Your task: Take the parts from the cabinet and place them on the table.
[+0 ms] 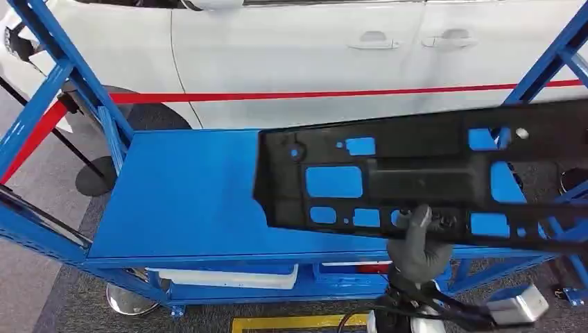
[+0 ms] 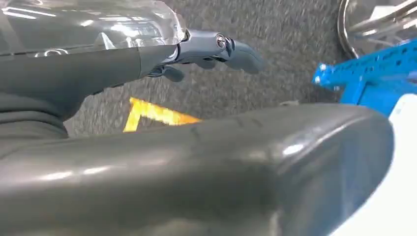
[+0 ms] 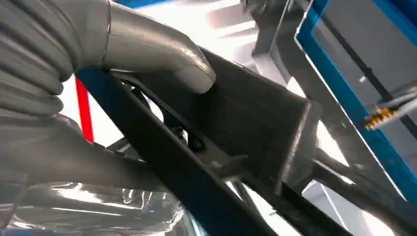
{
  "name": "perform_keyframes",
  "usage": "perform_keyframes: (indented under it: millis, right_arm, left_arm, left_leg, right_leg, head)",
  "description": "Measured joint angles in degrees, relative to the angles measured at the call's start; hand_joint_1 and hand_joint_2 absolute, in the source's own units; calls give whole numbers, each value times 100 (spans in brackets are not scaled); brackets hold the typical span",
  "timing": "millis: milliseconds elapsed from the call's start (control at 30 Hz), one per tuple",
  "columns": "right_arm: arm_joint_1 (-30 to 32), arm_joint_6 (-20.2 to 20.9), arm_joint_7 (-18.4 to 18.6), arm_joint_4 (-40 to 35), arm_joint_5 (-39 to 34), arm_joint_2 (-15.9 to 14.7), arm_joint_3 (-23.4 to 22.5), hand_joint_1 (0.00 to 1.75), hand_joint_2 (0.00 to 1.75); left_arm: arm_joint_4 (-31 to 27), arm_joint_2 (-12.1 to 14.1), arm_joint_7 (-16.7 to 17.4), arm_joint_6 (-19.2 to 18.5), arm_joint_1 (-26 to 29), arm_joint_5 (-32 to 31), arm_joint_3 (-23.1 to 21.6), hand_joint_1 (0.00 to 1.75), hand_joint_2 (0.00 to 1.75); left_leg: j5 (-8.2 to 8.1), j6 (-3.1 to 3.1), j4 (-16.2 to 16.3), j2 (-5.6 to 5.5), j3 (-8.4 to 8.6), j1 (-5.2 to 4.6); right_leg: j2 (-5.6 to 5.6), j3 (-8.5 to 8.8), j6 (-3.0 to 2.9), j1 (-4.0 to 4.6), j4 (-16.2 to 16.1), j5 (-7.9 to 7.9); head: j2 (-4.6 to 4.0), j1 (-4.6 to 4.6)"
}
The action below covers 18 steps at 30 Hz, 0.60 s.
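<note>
Evidently mid-carry | right hand (image 1: pixel 418 243) clenched the black part (image 1: pixel 423 173) at its near edge, lower centre, keeping it tilted up in front of the blue cabinet shelf to carry it away | left hand (image 2: pixel 216 51) hung released toward the floor.

Bright even light, soft shadows, wrist views blurred — perhaps motion — glare on plastic.

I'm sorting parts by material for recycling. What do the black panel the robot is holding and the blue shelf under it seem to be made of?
The black panel looks like moulded plastic with a matte finish: dull surface, many shaped cut-outs, a raised rib along the edge, though coated metal can't be ruled out. The right hand grips its near edge. The blue shelf looks like painted sheet metal: flat, smooth, even glossy blue, with perforated uprights.
</note>
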Motion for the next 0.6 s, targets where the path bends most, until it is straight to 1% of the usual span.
perform_keyframes:
  millis: [33, 67, 100, 167, 200, 233, 267, 300, 333, 367, 400, 433, 467, 500, 533, 567, 600]
  right_arm:
    - [125, 7, -53, -93, 47, -4, -4, 175, 175]
    - [206, 13, -75, -174, 77, -13, -4, 175, 175]
    - [281, 20, -99, -244, 97, -18, -13, 175, 175]
    - [409, 29, -99, -316, 101, -24, -26, 175, 175]
    - [453, 29, -99, -337, 101, -29, -28, 175, 175]
    - [482, 29, -99, -364, 103, -33, -33, 175, 175]
    - [500, 29, -99, -390, 101, -37, -37, 175, 175]
    - [517, 29, -99, -420, 103, -42, -39, 175, 175]
    - [533, 29, -101, -445, 103, -42, -42, 175, 175]
    - [548, 29, -103, -473, 103, -44, -46, 175, 175]
    - [557, 29, -107, -495, 103, -44, -57, 175, 175]
    - [558, 29, -107, -508, 108, -46, -61, 175, 175]
    - [562, 28, -107, -514, 108, -46, -63, 175, 175]
    - [571, 28, -107, -521, 108, -46, -63, 175, 175]
    - [577, 29, -107, -538, 107, -48, -63, 175, 175]
    - [593, 31, -107, -551, 108, -50, -70, 175, 175]
    - [594, 33, -107, -565, 108, -53, -76, 175, 175]
  left_arm:
    - [4, 2, -4, 2, -4, 5, 18, 0, 0]
    - [4, -2, -7, 7, -1, 9, 40, 0, 0]
    - [4, -15, -4, 9, -3, 9, 64, 0, 0]
    - [4, -20, -7, 15, -10, 11, 81, 0, 0]
    - [4, -24, -7, 15, -13, 11, 83, 0, 0]
    - [4, -24, -7, 15, -12, 11, 85, 0, 0]
    - [4, -24, -4, 15, -14, 11, 90, 0, 0]
    - [4, -24, -5, 15, -13, 11, 94, 0, 0]
    - [4, -24, -4, 17, -14, 13, 98, 0, 0]
    - [4, -20, -7, 17, -34, 13, 109, 0, 0]
    - [4, -20, -11, 20, -42, 13, 116, 0, 0]
    - [4, -26, -18, 20, -44, 13, 118, 0, 0]
    - [4, -26, -22, 22, -44, 13, 118, 0, 0]
    - [4, -26, -22, 22, -41, 13, 120, 0, 0]
    - [9, -37, -20, 24, -37, 13, 120, 0, 0]
    - [9, -50, -20, 24, -47, 15, 120, 0, 0]
    - [9, -48, -22, 24, -51, 15, 123, 0, 0]
  left_leg:
    - [-79, -33, 38, 12, -11, 5]
    - [-256, -64, 199, 35, -57, 11]
    - [-545, -90, 588, 41, -201, 25]
    - [-1019, -129, 1480, 43, -537, 42]
    - [-1124, -137, 1769, 43, -620, 42]
    - [-1083, -131, 1763, 43, -563, 42]
    - [-939, -116, 1497, 43, -378, 41]
    - [-713, -85, 960, 43, -39, 38]
    - [-532, -43, 394, 44, 316, 33]
    - [-556, 11, -73, 50, 555, 10]
    - [-488, 17, -73, 54, 529, -31]
    - [-466, 33, -63, 50, 510, -50]
    - [-439, 60, -59, 44, 499, -63]
    - [-397, 95, -68, 45, 495, -74]
    - [-282, 126, -167, 53, 479, -6]
    - [-216, 147, -178, 95, 443, -5]
    - [-167, 209, -181, 104, 366, -1]
  right_leg:
    - [-20, 4, -55, -48, -43, 34]
    - [-26, -5, -85, -49, -46, 47]
    - [-29, -30, -117, -47, -45, 61]
    - [-46, -95, -143, -29, -35, 100]
    - [-51, -142, -143, -20, -20, 126]
    - [-51, -188, -141, -16, 2, 146]
    - [-49, -232, -136, -13, 26, 166]
    - [-43, -273, -126, -8, 52, 187]
    - [-37, -301, -116, 0, 67, 212]
    - [-47, -312, -93, -9, 77, 241]
    - [-50, -316, -46, 9, 74, 270]
    - [-55, -322, -6, -10, 72, 295]
    - [-60, -320, 29, -24, 64, 326]
    - [-59, -307, 64, -33, 27, 376]
    - [-52, -330, 103, -5, 39, 395]
    - [-26, -378, 130, -32, 124, 209]
    - [-30, -464, 153, -41, 364, -113]
  head:
    - [0, 0]
    - [0, -7]
    - [0, -20]
    - [0, -18]
    - [0, -17]
    - [0, -17]
    - [0, -18]
    - [0, -20]
    - [0, -17]
    - [0, -17]
    - [0, -6]
    - [0, -22]
    - [0, -6]
    - [0, -15]
    - [0, -6]
    - [0, -11]
    - [0, 13]
